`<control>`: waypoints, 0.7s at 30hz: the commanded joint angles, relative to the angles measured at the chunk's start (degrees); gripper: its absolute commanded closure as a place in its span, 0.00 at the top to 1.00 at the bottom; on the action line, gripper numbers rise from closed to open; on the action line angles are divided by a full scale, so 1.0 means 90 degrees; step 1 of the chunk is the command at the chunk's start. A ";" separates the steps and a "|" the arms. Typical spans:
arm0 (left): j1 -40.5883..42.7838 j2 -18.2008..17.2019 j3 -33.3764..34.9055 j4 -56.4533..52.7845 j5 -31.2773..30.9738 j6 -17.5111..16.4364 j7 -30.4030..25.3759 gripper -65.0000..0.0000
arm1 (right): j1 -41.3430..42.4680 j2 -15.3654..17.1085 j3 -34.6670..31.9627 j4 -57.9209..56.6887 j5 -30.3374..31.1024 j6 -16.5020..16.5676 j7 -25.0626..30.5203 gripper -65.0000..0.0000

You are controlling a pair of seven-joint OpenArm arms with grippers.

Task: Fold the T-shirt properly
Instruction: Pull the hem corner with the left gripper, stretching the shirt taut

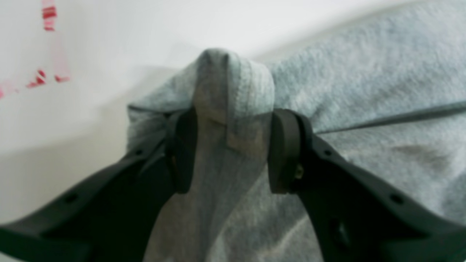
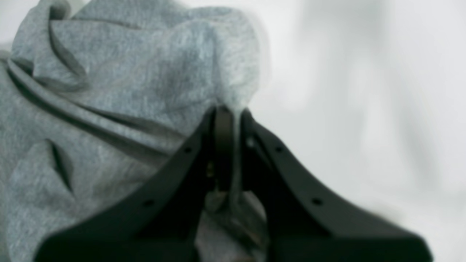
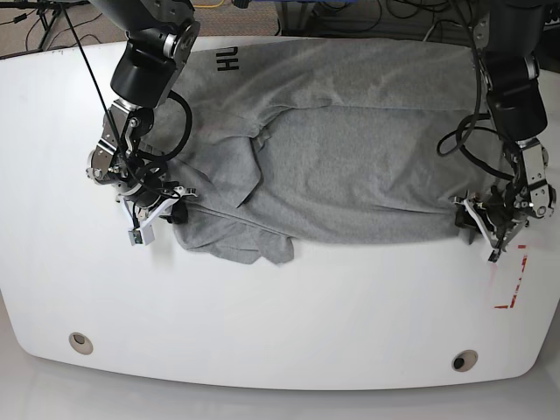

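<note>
I see the left gripper (image 1: 229, 145) low at the base view's right edge, jaws parted around a bunched fold. The right gripper (image 2: 232, 120), mid-left, has its jaws pinched nearly together on cloth.

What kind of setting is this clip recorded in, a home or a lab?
Most likely a robotics lab: a white table with red tape marks, cables on the floor behind, and the T-shirt spread out.

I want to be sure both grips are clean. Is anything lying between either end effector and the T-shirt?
Nothing visible: the left end effector has a fold of the T-shirt between its pads, and the right end effector is pinched directly on its edge.
</note>
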 commanded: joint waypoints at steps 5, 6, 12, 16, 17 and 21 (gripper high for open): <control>-0.0135 -0.0112 -0.0015 0.0085 0.0330 -0.0004 -0.0410 0.03 | 0.0103 0.0035 0.0010 0.0088 -0.0018 0.0009 -0.0033 0.02; -0.0135 -0.0112 -0.0015 0.0085 0.0349 -0.0004 -0.0410 0.00 | 0.0103 0.0035 0.0010 0.0088 -0.0018 0.0009 -0.0033 0.02; -0.0145 -0.0112 -0.0103 0.0309 0.0340 -0.0004 -0.0380 0.00 | 0.0103 0.0035 0.0010 0.0098 -0.0018 0.0009 -0.0033 0.02; -0.0116 -0.0112 -0.0425 0.0690 0.0359 -0.0004 -0.0370 0.00 | 0.0103 0.0035 0.0010 0.0107 -0.0018 0.0009 -0.0033 0.02; -0.0087 -0.0112 -0.0484 0.0768 0.0359 -0.0004 -0.0351 0.00 | 0.0103 0.0045 0.0020 0.0107 -0.0018 0.0009 -0.0033 0.02; 0.0050 -0.0112 -0.0728 0.1188 0.0349 -0.0004 -0.0068 0.00 | 0.0113 0.0084 0.0020 0.0107 -0.0027 0.0009 -0.0033 0.02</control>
